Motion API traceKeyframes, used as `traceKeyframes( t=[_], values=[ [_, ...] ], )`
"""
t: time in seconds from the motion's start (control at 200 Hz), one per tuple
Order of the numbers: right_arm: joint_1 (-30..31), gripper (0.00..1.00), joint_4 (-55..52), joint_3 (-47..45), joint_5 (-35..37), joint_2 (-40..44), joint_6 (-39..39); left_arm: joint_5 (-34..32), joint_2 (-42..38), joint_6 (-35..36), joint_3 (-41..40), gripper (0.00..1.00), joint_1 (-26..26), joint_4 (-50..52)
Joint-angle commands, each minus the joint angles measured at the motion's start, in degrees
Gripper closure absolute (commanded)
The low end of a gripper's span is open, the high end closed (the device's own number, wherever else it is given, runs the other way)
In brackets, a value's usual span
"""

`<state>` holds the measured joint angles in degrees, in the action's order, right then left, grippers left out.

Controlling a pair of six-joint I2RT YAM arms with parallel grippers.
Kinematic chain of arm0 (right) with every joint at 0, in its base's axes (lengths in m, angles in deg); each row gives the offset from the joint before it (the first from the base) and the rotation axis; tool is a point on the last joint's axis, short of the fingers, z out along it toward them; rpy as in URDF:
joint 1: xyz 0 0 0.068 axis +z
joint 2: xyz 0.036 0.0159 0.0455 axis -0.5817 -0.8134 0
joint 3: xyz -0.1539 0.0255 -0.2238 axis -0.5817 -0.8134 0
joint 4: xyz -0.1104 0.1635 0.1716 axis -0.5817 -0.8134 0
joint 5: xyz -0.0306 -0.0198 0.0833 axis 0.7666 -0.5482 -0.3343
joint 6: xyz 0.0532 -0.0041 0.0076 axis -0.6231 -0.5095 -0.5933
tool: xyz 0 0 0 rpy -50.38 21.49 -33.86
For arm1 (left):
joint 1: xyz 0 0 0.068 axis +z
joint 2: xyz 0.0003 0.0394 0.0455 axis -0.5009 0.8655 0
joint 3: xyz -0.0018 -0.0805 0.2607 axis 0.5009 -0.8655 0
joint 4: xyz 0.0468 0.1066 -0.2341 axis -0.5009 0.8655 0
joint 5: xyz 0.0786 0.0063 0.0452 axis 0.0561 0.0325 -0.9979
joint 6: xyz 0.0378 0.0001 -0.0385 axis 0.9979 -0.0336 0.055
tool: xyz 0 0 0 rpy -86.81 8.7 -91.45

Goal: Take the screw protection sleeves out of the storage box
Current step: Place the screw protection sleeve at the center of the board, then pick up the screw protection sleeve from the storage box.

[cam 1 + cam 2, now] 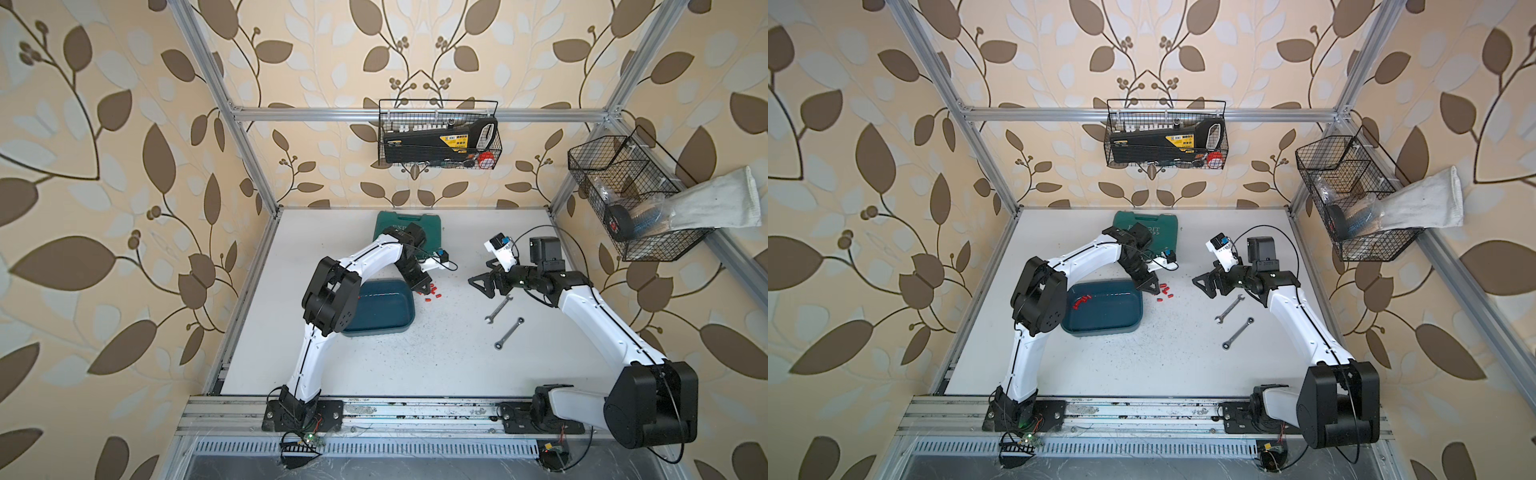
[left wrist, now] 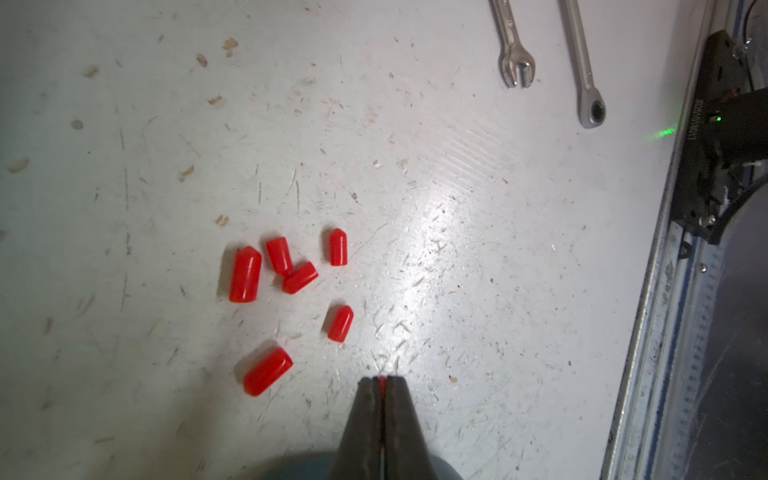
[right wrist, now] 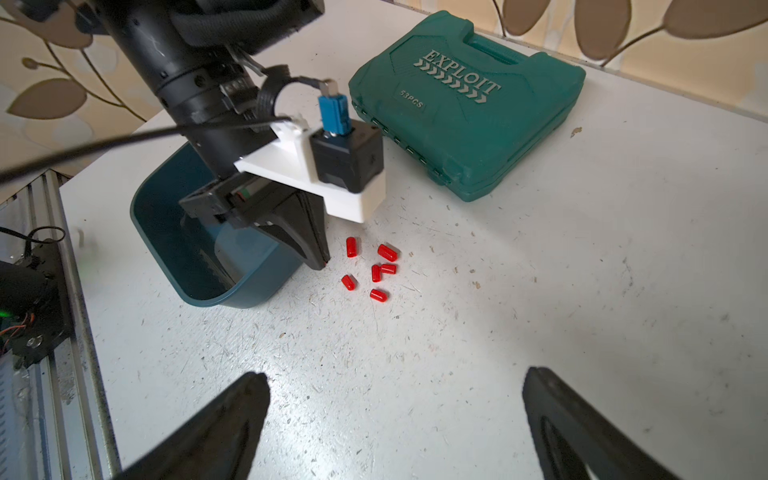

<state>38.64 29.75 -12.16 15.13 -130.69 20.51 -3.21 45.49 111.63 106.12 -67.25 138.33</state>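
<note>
The left gripper (image 2: 381,380) is pinched on one red sleeve (image 2: 382,385), of which only a sliver shows between its tips. The right gripper (image 3: 395,382) gapes wide and empty over the scratched white table (image 3: 540,270), with leaf wallpaper (image 1: 124,124) around it. Six screw protection sleeves (image 2: 245,274) lie flat just ahead of the left jaws, their long axes pointing in different directions. More sit in the storage box (image 1: 1113,320) behind those jaws.

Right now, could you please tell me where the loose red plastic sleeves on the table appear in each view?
Both top views: the small red plastic sleeves lie mid-table, right of the dark teal plastic tray.
Left wrist: mid-picture, beyond the left fingers.
Right wrist: mid-picture.
Shared landmark: those shut fingers, beside the pile everywhere.
</note>
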Motion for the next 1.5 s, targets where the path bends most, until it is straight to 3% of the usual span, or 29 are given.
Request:
traceKeyframes(
  t=[0.0, 0.195, 0.405, 0.64, 0.84, 1.01, 1.245, 1.495],
  values=[
    [-0.52, 0.01, 0.13, -0.52, -2.02, 0.99, -0.75, -2.43, 2.30, -0.52, 4.02, 0.93, -0.55, -0.19],
    [-1.63, 0.01, 0.22, -0.76, -2.58, 1.34, -0.84, -5.92, 6.20, 0.40, 5.80, 0.84, -0.95, -0.51],
    [-1.89, 0.01, 0.41, -0.76, -2.75, 0.92, -0.84, -5.49, 5.62, -0.12, 5.75, 0.72, -1.04, -0.67],
    [-1.86, 0.01, 0.35, -0.56, -2.64, 0.80, -0.67, -5.45, -0.34, 0.60, 2.85, 0.63, -0.79, -0.82],
    [0.04, 0.01, -1.19, 1.56, -1.77, 0.37, 0.62, -4.63, -10.20, 3.94, -3.91, 0.55, 1.39, 1.54],
    [7.85, 0.03, -6.55, 8.18, 1.63, -3.49, 4.75, -5.49, -20.64, 5.52, -13.35, 0.50, 8.37, 4.10],
    [23.04, 0.14, -9.19, 18.88, 5.37, -13.93, 2.32, -7.55, -32.93, 1.11, -26.15, 0.41, 23.44, 4.08],
    [37.09, 0.27, -3.17, 25.18, 13.23, -25.04, -4.02, -6.31, -33.88, -6.55, -31.61, 0.36, 36.60, 3.67]
  ],
)
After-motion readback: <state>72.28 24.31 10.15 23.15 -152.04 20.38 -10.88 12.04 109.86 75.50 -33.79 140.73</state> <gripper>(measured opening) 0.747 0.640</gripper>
